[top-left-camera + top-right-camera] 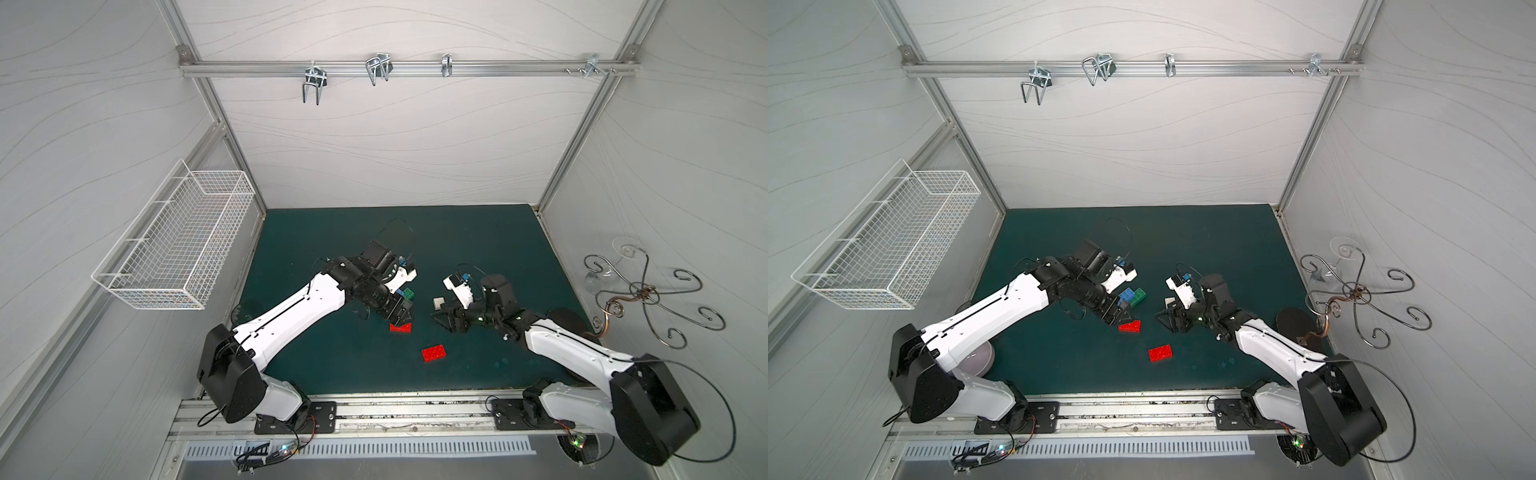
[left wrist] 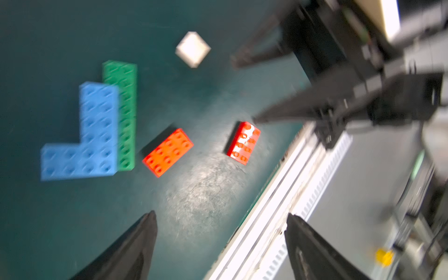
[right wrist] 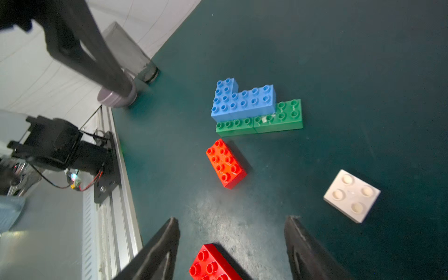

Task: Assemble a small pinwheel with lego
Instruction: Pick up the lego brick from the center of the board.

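Green mat [image 1: 457,249]. Blue-green cluster [image 3: 252,109] joined, the pinwheel roughly half built. Red brick [image 3: 225,164], second red brick [image 3: 211,264] and white brick [image 3: 351,195] loose nearby. Left gripper [image 2: 221,214] and right gripper [image 3: 232,218] both spread, empty.

Pale walls [image 1: 395,145], teal mat [image 1: 332,361]

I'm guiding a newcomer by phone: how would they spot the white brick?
Find the green mat; near its middle, the white brick lies alone by the right claw. It is the only square, four-stud piece; the red bricks, blue bricks and green bricks are longer.
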Tool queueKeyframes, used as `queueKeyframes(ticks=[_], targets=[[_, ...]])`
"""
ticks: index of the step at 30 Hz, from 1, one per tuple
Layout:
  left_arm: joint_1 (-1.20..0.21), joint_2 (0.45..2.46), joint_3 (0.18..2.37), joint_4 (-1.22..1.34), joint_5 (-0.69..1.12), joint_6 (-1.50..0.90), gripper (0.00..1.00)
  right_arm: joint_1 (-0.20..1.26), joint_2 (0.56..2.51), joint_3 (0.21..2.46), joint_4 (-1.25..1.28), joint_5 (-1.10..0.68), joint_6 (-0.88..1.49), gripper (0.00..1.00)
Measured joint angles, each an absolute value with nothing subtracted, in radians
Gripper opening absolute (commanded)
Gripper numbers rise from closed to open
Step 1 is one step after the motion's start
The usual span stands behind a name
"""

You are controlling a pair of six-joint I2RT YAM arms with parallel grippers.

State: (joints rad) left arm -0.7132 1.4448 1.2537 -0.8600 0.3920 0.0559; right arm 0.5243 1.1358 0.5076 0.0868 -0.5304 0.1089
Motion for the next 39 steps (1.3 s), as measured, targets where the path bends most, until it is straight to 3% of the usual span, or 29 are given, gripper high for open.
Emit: queueKeyframes(ticks=[2, 6, 15, 23, 39], targets=[[-0.721, 1.464, 1.240, -0.845, 0.374, 0.128, 0.85, 0.482, 1.111, 0.510, 0.090, -0.536, 0.135, 0.71], [-0.728, 1.559, 1.213, -0.813, 0.353, 0.237, 0.69, 0.366, 1.101, 0.482, 0.154, -0.583, 0.208, 0.69], [-0.846, 1.701, 1.212, -0.753, 0.253, 0.422, 0.70, 0.318, 1.137, 0.463, 0.214, -0.684, 0.262, 0.68], [-0.844, 1.703, 1.150, -0.645, 0.118, 0.500, 0.73, 0.318, 1.106, 0.450, 0.276, -0.709, 0.263, 0.68], [-0.836, 1.842, 1.167, -0.584, 0.086, 0.537, 0.68, 0.318, 1.103, 0.425, 0.308, -0.727, 0.262, 0.68]])
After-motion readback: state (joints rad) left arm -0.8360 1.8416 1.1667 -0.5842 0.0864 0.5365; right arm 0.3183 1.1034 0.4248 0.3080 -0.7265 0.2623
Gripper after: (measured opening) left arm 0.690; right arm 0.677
